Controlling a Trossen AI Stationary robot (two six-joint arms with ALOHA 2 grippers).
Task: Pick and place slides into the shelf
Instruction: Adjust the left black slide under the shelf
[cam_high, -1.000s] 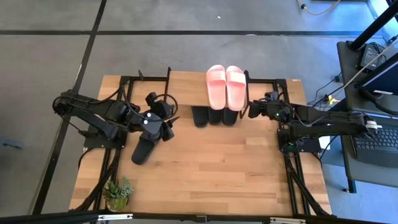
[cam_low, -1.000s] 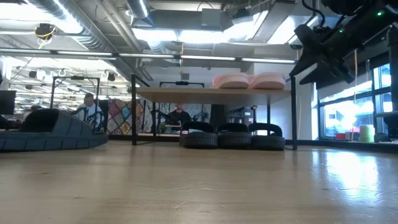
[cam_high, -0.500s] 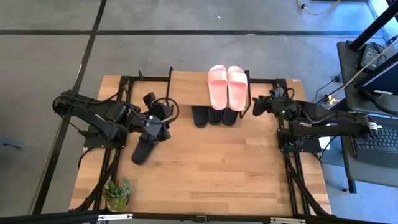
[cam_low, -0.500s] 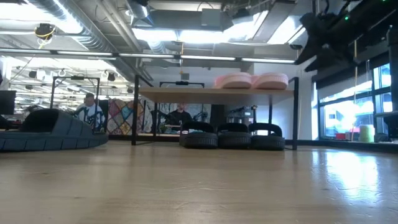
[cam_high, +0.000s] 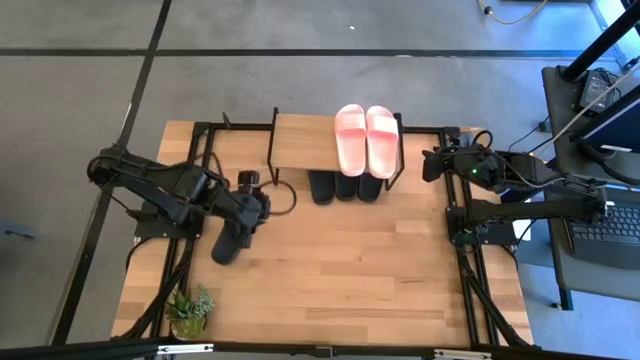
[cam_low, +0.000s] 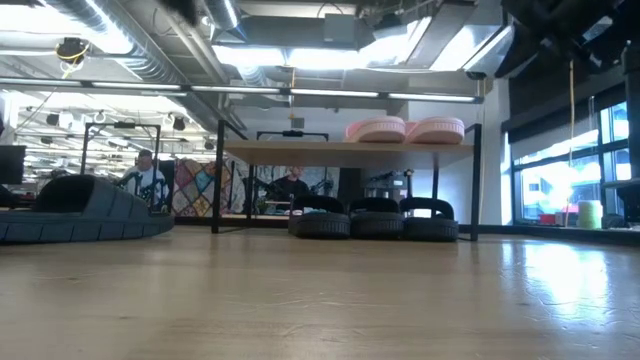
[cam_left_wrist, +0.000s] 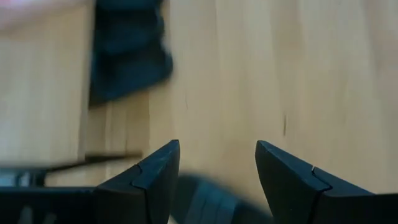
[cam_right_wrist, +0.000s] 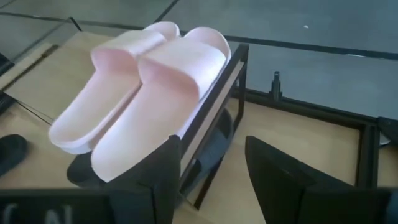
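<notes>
Left gripper (cam_high: 250, 205), fingers apart and empty, hovers over the loose black slide (cam_high: 230, 241) at lower left. Center top: shelf (cam_high: 303, 143) w/ pink pair (cam_high: 365, 139) on top, three black slides (cam_high: 345, 187) beneath. Right gripper (cam_high: 432, 165) parted, empty, beside the shelf. Risk: off-center pinch on the strap, slide could twist out.

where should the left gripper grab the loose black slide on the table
Judging by its pose, grip the wide strap of the loose black slide, coming down from above. It lies flat on the table, sole down, so the raised strap is the only part fingers can close across. The left gripper, open, is still well above it.
</notes>
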